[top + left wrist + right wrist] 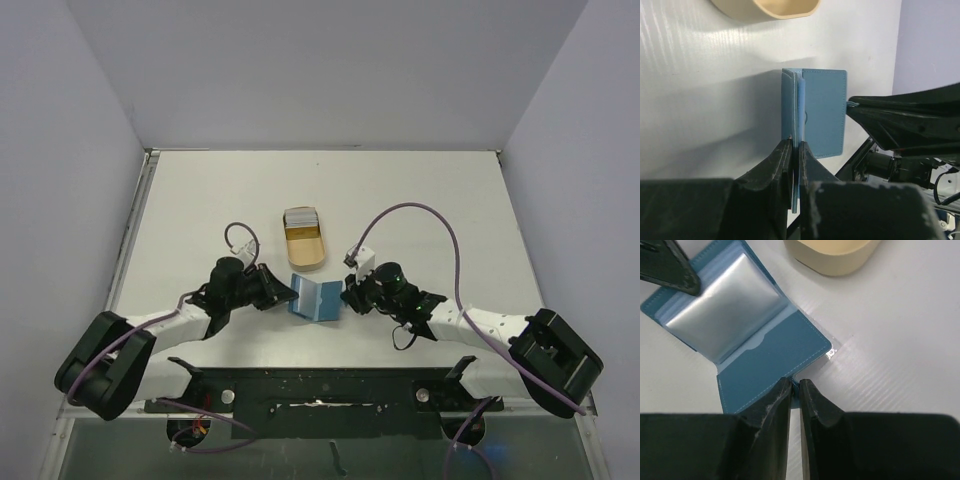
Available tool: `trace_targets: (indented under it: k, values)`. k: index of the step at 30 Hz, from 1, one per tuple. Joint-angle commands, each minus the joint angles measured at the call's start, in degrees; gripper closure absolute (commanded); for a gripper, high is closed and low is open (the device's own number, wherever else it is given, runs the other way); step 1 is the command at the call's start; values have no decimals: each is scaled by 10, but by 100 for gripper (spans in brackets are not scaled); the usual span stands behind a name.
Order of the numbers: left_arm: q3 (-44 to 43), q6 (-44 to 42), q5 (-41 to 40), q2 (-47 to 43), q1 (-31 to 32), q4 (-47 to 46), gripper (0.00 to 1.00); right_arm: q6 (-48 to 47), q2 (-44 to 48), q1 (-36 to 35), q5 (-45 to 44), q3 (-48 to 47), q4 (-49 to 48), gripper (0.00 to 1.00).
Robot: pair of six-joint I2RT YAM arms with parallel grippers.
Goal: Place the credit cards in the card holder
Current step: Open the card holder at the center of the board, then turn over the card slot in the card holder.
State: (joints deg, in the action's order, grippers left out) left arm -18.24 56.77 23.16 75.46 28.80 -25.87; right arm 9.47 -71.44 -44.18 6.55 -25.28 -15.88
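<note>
Pinched stitched teal card holder (316,298), glossy plastic pockets showing, between left claw (289,291) and right claw (347,296), just nearside of smooth tan oblong tray (306,262); found flat credit cards (301,216) stacked inside tray.

I can read nothing from any of my cameras — no word, number, brand or sign. The credit cards (301,215), stacked at the far end of the tan tray (305,255), are too small for any print to be made out. The card holder (765,355) shows only plain blue faces and a clear sleeve.
</note>
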Motion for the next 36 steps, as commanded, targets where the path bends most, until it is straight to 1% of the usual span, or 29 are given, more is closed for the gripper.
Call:
trace_targets:
  k: [1,3,7,9,10,12,14,18,22,25,29,33,36]
  values:
    - [-7,-10,-18,-72,4,23,100,93,24,-2,-61,-36,68,85]
    - [-17,-22,-38,-97,9,63,100,157,36,-7,-88,-62,127,81]
    - [-49,-53,-70,-120,22,135,100,263,55,-4,-129,-111,223,60]
    - [-71,-69,-87,-116,32,175,100,291,55,-3,-130,-141,246,55]
    - [-82,-77,-100,-113,39,195,100,305,53,-4,-129,-154,251,55]
    - [-103,-93,-123,-105,55,228,100,332,47,-4,-121,-171,245,55]
    - [-121,-100,-135,-96,65,249,100,350,39,-8,-99,-173,208,56]
    - [-128,-87,-146,-92,70,254,100,394,6,-15,-63,-166,132,57]
    - [-130,-77,-156,-86,72,260,100,403,-54,-23,-30,-164,80,58]
    - [-131,-74,-157,-78,73,264,100,395,-117,-25,-17,-171,74,60]
    - [-130,-69,-146,-75,74,255,100,387,-173,-25,-4,-170,68,63]
    - [-112,-46,-130,-84,74,222,91,385,-201,-25,-2,-159,57,68]
    - [-94,-28,-119,-92,73,198,90,381,-211,-24,0,-154,51,68]
